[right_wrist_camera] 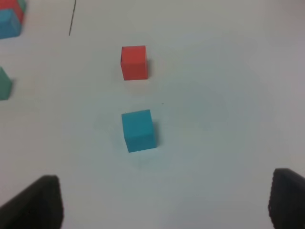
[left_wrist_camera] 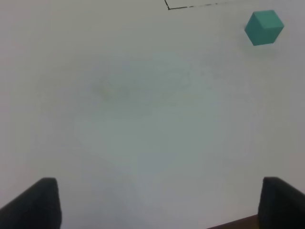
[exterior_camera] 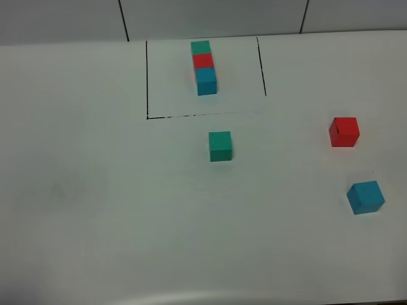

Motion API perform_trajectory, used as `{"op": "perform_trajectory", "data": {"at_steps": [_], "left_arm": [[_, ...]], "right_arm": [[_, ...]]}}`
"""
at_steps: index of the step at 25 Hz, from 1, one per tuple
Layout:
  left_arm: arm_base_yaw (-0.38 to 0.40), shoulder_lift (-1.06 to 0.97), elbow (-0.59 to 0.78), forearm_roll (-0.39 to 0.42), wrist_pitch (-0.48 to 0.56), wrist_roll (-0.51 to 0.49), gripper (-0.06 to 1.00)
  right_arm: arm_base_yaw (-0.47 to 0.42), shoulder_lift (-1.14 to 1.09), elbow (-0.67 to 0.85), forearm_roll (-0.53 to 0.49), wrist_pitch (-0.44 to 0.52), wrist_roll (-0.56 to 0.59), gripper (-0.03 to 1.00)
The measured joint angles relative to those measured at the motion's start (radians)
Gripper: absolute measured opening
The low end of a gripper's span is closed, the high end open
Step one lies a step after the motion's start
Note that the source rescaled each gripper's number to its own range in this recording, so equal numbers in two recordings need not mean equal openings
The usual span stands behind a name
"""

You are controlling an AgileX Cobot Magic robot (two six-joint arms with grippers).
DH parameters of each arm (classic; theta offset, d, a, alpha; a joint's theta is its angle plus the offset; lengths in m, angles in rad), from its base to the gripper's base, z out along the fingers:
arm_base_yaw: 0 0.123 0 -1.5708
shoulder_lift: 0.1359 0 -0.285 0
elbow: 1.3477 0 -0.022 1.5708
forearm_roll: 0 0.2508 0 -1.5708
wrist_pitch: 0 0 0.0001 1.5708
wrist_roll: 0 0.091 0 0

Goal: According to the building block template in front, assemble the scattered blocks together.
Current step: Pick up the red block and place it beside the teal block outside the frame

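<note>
The building block template (exterior_camera: 203,67) is a teal-green, red and blue row inside thin black lines at the back middle; its corner shows in the right wrist view (right_wrist_camera: 9,19). The scattered teal-green block (exterior_camera: 220,145) lies just in front of the frame and shows in the left wrist view (left_wrist_camera: 264,27). The red block (exterior_camera: 344,131) and the blue block (exterior_camera: 365,197) lie apart at the right, red (right_wrist_camera: 134,62) beyond blue (right_wrist_camera: 138,130). My left gripper (left_wrist_camera: 157,202) is open and empty, far from the green block. My right gripper (right_wrist_camera: 159,202) is open and empty, high above the table and well short of the blue block.
The white table (exterior_camera: 95,190) carries the drawn black frame (exterior_camera: 147,79). A grey panelled wall (exterior_camera: 210,16) stands behind the table. The table's near edge (left_wrist_camera: 233,223) shows by the left gripper. Neither arm shows in the exterior view.
</note>
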Motion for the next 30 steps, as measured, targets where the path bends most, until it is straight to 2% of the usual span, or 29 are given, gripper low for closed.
{"op": "perform_trajectory", "data": {"at_steps": [9,17,24,30], "left_arm": [[0.006,0.0,0.0,0.004,-0.001,0.0,0.53],[0.119,0.0,0.0,0.004,-0.001,-0.005,0.41],[0.161,-0.059,0.0,0.007,-0.002,-0.005,0.39],[0.161,-0.063,0.0,0.007,-0.003,-0.005,0.38]], "right_arm": [[0.0,0.0,0.0,0.0,0.0,0.004,0.92],[0.0,0.0,0.0,0.0,0.0,0.004,0.92],[0.0,0.0,0.0,0.0,0.0,0.004,0.92],[0.0,0.0,0.0,0.0,0.0,0.005,0.92]]}}
